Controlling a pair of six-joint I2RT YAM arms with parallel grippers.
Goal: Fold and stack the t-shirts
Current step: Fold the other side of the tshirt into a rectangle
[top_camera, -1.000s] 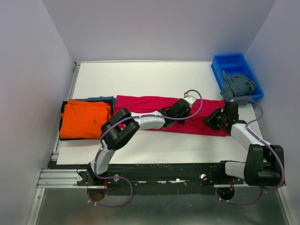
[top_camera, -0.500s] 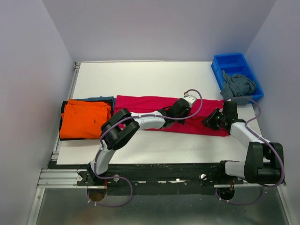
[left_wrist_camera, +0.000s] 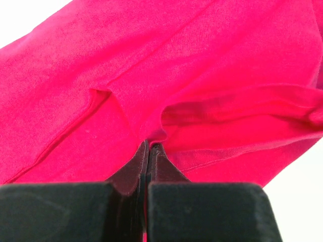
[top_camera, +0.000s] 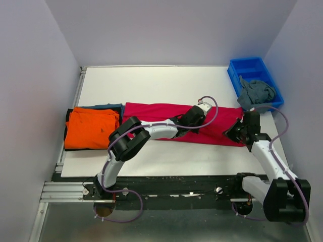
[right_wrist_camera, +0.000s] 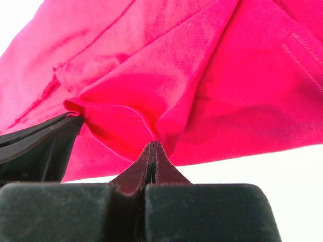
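We find the crimson shirt (top_camera: 151,112) spread in a long band on the table (top_camera: 151,83), its right end just near and left of the blue bin (top_camera: 236,70). The left gripper (left_wrist_camera: 150,146) is pressed together on a small pleat of that shirt, farther left of the bin. The right gripper (right_wrist_camera: 153,143) is likewise pinched tight on a bunched fold at the shirt end nearest the bin. Both holds look thin, taken at the very fingertips.

In our judgement the step in hand is folding this shirt over. To do it well, both arms should rise together, only enough to clear the cloth beneath. They should carry the held edge evenly so the band does not twist, and lay it square before letting go. A slip from either pinch is the chief risk.

An orange shirt (top_camera: 91,128) lies folded well left of the bin. A grey-blue shirt (top_camera: 257,92) sits in the bin's near end.
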